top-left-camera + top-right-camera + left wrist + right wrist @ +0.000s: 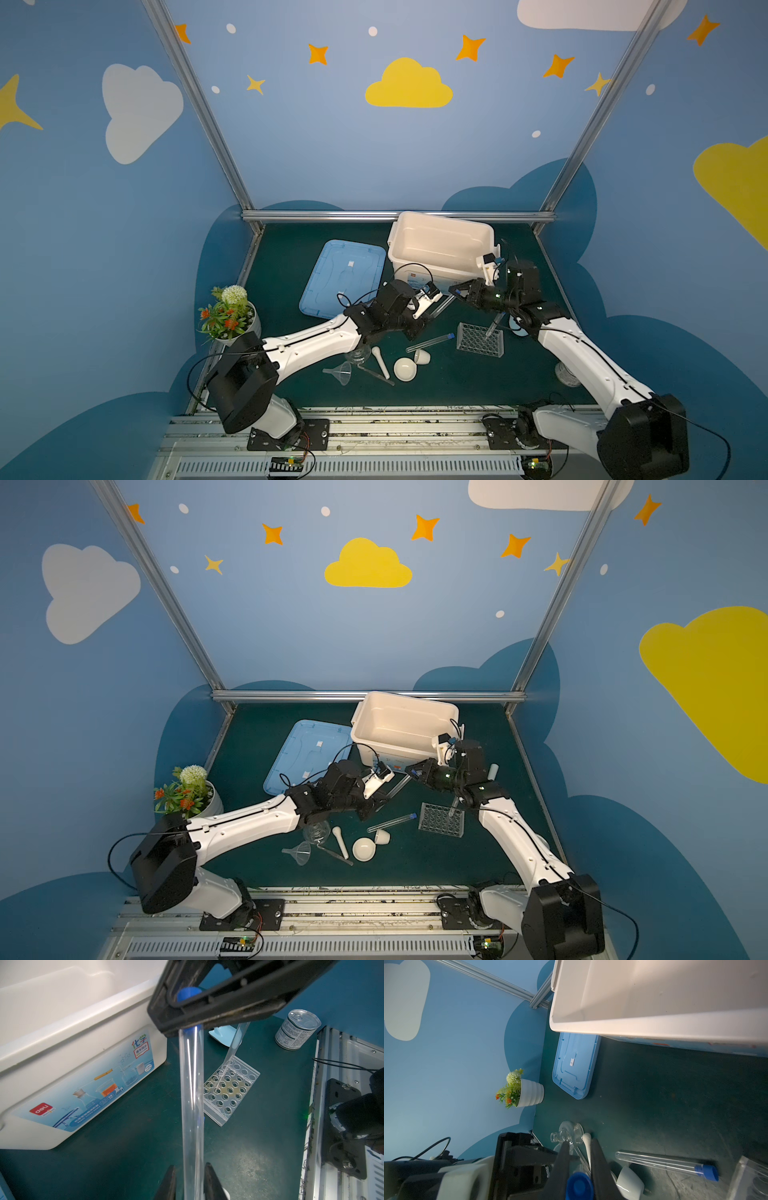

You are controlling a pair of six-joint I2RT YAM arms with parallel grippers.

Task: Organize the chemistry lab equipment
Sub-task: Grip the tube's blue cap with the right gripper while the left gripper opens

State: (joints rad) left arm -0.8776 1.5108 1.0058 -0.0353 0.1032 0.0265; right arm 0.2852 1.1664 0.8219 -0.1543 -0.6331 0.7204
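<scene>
My right pincer [580,1147] pinches a smooth clear test tube [192,1095] by its blue cap [579,1186]; my left pincer [190,1167] flanks it, slightly spread.

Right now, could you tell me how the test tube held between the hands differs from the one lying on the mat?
The held test tube slants above the mat; the lying test tube rests flat on it. The right hand is closed on the held one's blue cap; no hand touches the lying one. Both are clear and blue-capped.
</scene>
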